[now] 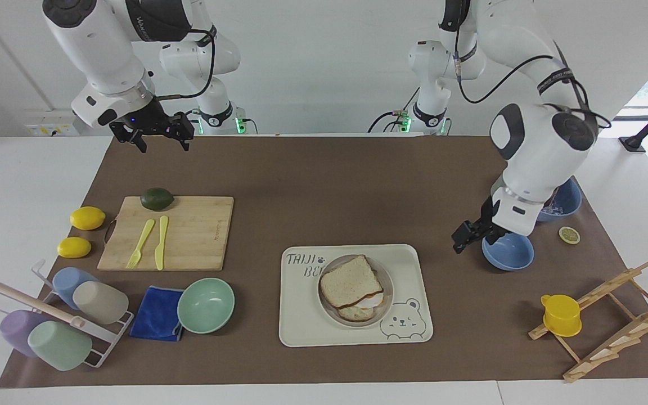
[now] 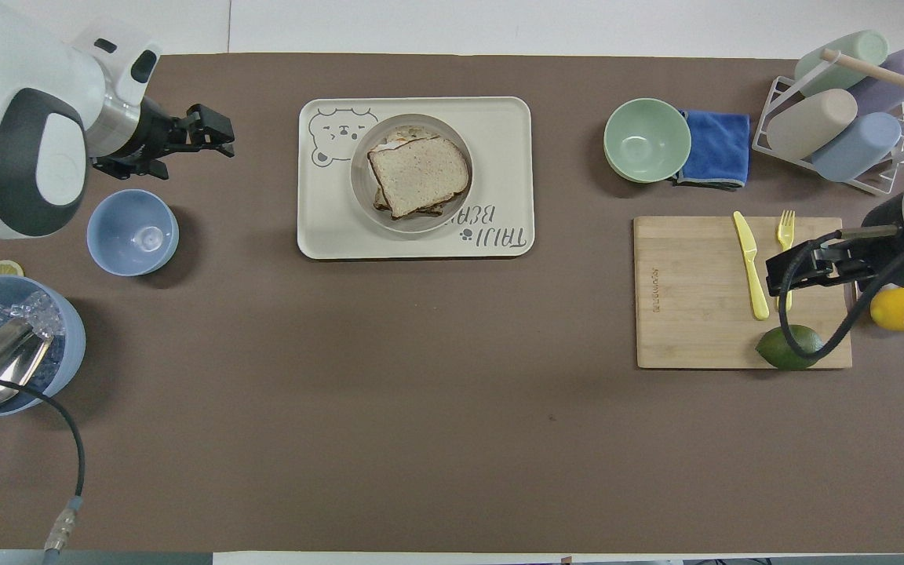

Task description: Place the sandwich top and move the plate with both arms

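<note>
The sandwich top (image 1: 351,281) (image 2: 419,174), a pale speckled slice with brown crust, lies a little askew on the egg-bearing slice. Both sit in the round beige-grey plate (image 1: 388,292) (image 2: 359,176), which stands on the cream bear tray (image 1: 301,326) (image 2: 515,118). My left gripper (image 1: 466,239) (image 2: 213,140) hangs open and empty over the brown mat, between the tray and a small blue bowl (image 1: 508,250) (image 2: 133,231). My right gripper (image 1: 161,140) (image 2: 805,267) waits open and empty, raised over the cutting board (image 1: 169,232).
A mint bowl (image 1: 206,305), blue cloth (image 1: 158,320) and cup rack (image 1: 54,318) lie toward the right arm's end. Fork, knife and avocado are on the board, with lemons (image 1: 86,217) beside it. An ice bowl with scoop (image 2: 9,353), a lemon slice (image 1: 569,234) and a wooden rack with a yellow cup (image 1: 561,315) sit at the left arm's end.
</note>
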### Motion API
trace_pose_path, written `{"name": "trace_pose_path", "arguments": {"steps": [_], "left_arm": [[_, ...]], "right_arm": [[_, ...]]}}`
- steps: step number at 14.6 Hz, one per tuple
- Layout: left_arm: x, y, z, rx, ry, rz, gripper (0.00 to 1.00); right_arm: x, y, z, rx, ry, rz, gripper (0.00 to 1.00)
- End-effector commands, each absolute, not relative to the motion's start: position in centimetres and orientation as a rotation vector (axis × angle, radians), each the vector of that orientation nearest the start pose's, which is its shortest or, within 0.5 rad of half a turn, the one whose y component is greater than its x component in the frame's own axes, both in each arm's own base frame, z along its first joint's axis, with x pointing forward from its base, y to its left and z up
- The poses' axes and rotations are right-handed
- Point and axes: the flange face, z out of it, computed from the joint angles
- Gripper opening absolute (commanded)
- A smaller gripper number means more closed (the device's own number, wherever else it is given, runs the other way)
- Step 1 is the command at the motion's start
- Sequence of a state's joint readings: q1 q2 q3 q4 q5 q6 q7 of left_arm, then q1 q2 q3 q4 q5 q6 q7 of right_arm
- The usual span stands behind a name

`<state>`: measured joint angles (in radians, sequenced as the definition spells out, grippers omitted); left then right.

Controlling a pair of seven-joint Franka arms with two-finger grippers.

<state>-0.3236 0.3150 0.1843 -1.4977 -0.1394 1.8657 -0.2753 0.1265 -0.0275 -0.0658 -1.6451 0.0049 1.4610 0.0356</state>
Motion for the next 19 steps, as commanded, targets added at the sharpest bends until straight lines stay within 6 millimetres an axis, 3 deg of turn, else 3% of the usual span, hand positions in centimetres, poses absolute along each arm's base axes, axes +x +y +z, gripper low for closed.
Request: {"name": "trace_pose_path", "arguments": {"steps": [1, 3, 6, 8, 10, 13, 15, 19], "left_arm": [[62.0, -9.3, 53.3, -3.158, -0.09, 0.0, 1.0], [60.2, -6.5, 56.3, -3.166, -0.072, 0.027, 1.0], [56.2, -5.4, 59.5, -3.173, -0.01, 0.147, 1.0], [53.7, -4.9, 60.8, -3.18, 0.001, 0.197, 1.0], [51.5, -4.7, 60.9, -3.188, 0.015, 0.216, 1.0], [51.4, -5.4, 59.0, -3.194, 0.032, 0.14, 1.0], [52.1, -5.6, 59.2, -3.194, 0.053, 0.061, 1.0], [52.3, -5.7, 58.8, -3.19, 0.122, 0.096, 1.0]], "right_arm": [[52.7, 2.8, 59.9, -3.138, -0.075, 0.253, 1.0], [52.7, 2.8, 59.8, -3.138, -0.075, 0.256, 1.0], [52.7, 2.8, 59.9, -3.138, -0.075, 0.253, 1.0], [52.7, 2.8, 59.8, -3.138, -0.075, 0.256, 1.0], [52.7, 2.8, 59.8, -3.138, -0.075, 0.256, 1.0], [52.7, 2.8, 59.8, -3.138, -0.072, 0.253, 1.0], [52.7, 2.8, 59.8, -3.138, -0.075, 0.256, 1.0], [52.5, 2.7, 60.2, -3.138, -0.072, 0.241, 1.0]]}}
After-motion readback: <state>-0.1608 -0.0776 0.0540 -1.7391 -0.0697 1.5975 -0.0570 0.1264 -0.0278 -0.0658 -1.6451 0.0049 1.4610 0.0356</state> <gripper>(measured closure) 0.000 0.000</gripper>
